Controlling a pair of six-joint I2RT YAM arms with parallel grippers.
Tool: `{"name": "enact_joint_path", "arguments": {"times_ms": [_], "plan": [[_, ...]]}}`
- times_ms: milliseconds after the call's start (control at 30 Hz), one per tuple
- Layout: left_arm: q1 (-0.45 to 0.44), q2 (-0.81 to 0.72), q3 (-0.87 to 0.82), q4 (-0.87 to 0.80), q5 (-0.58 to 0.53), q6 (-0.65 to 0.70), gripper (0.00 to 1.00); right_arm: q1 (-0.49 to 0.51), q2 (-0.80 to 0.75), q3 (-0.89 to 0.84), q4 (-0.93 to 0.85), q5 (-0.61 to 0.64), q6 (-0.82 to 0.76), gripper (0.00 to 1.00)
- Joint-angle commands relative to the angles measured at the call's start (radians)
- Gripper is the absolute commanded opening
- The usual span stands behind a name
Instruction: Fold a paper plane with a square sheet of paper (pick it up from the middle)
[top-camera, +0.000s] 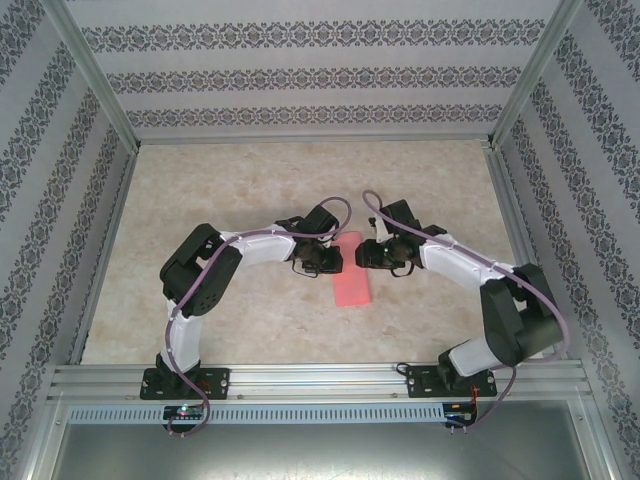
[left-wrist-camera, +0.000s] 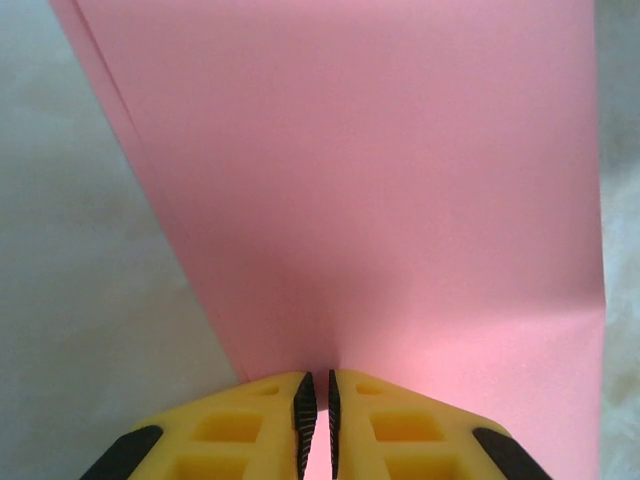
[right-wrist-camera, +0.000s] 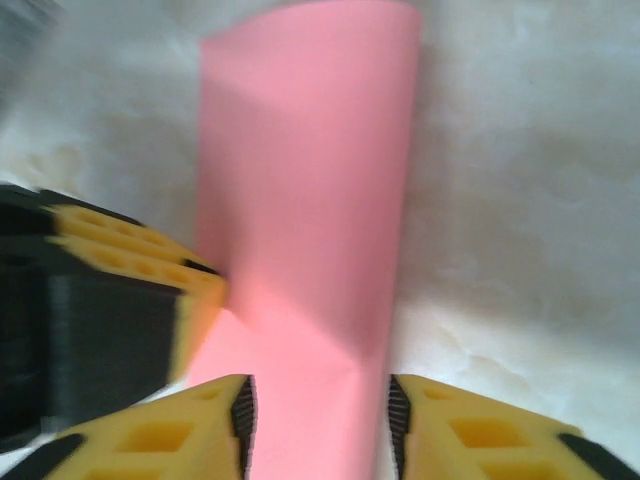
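L gripper (left-wrist-camera: 316, 388) pinches pink paper (left-wrist-camera: 380, 180), seemingly folded in half. R gripper (right-wrist-camera: 318, 405) jaws are apart, above it. You've still got nose and wing folds to do.

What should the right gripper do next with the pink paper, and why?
Probably close the right gripper on the folded pink paper. Its jaws stand open above the strip's right edge, while the left gripper is pinched shut on the paper's edge. Closing would likely give both arms a hold for the next fold.
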Motion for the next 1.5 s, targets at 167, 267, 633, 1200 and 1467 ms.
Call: {"name": "enact_joint_path", "arguments": {"times_ms": [167,267,633,1200,1467], "plan": [[-0.01,0.104,-0.026,-0.104,-0.102,0.037,0.19,-0.028,0.05,-0.03,0.149,-0.232,0.111,0.19],[-0.011,0.105,-0.025,-0.109,-0.108,0.039,0.19,-0.048,0.114,-0.018,0.154,-0.248,0.097,0.15],[-0.011,0.117,-0.023,-0.146,-0.151,0.063,0.19,-0.101,0.243,-0.003,0.152,-0.244,0.017,0.12],[-0.014,0.147,0.002,-0.197,-0.187,0.099,0.19,-0.126,0.165,-0.044,0.263,-0.306,0.097,0.07],[-0.02,0.154,0.014,-0.222,-0.207,0.119,0.19,-0.127,0.259,0.011,0.276,-0.312,0.085,0.04]]}}
